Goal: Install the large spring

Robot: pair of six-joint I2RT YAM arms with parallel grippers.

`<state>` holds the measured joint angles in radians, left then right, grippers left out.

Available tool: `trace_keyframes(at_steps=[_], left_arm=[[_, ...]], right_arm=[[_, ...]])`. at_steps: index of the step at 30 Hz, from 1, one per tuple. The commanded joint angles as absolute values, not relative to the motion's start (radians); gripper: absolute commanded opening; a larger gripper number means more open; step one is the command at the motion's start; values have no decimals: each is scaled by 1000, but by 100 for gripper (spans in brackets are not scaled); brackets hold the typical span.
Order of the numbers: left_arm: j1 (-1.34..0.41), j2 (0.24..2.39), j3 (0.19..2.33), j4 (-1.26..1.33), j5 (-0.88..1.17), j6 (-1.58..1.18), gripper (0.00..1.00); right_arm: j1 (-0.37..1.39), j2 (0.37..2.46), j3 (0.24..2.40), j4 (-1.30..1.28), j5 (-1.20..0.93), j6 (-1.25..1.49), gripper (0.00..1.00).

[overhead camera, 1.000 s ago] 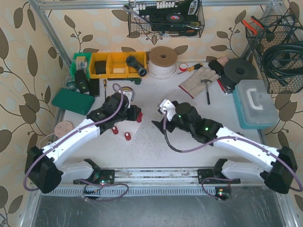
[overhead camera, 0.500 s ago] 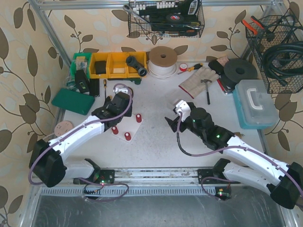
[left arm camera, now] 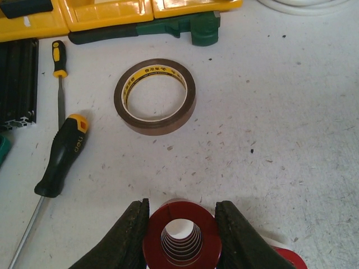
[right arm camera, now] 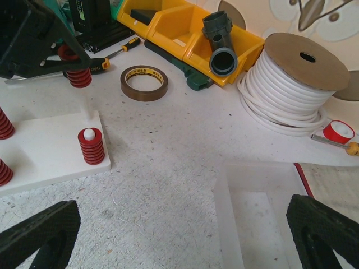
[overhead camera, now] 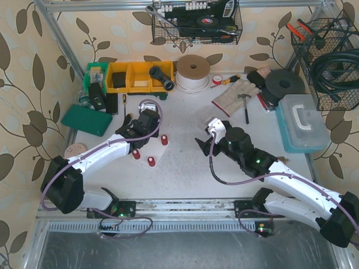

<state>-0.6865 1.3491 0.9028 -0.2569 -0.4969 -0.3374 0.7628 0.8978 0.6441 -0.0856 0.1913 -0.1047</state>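
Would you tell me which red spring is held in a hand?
The spring clamped in the left hand; the other three springs stand upright on the white base, untouched.

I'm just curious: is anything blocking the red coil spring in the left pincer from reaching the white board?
Nothing visible does. The left pincer holds the red coil spring by the far edge of the flat white board, nothing between.

large spring [left arm camera: 180,217]: red | tape roll [left arm camera: 155,96]: brown, yellow inside | bins [right arm camera: 168,25]: yellow | wall [overhead camera: 28,73]: beige, brown leaf pattern | toolbox [overhead camera: 303,128]: seemingly teal
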Motion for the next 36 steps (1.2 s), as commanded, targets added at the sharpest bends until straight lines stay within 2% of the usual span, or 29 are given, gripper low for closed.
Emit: trace_keyframes(at_steps=[1,24,30,36], left_arm=[[-674,1360,899,-202,-500,-342,0],[-634,1484,841,-129,-480,-382,1],[-626,1508,871,-166,-476,-402,37],[-626,1486,908,-239,-477,-418,55]], right_arm=[[759,893,638,-76,190,-97,99],[754,897,635,-73,189,-100,99],[750,919,638,-72,184,-100,99],[743,925,638,-62,175,-93,99]])
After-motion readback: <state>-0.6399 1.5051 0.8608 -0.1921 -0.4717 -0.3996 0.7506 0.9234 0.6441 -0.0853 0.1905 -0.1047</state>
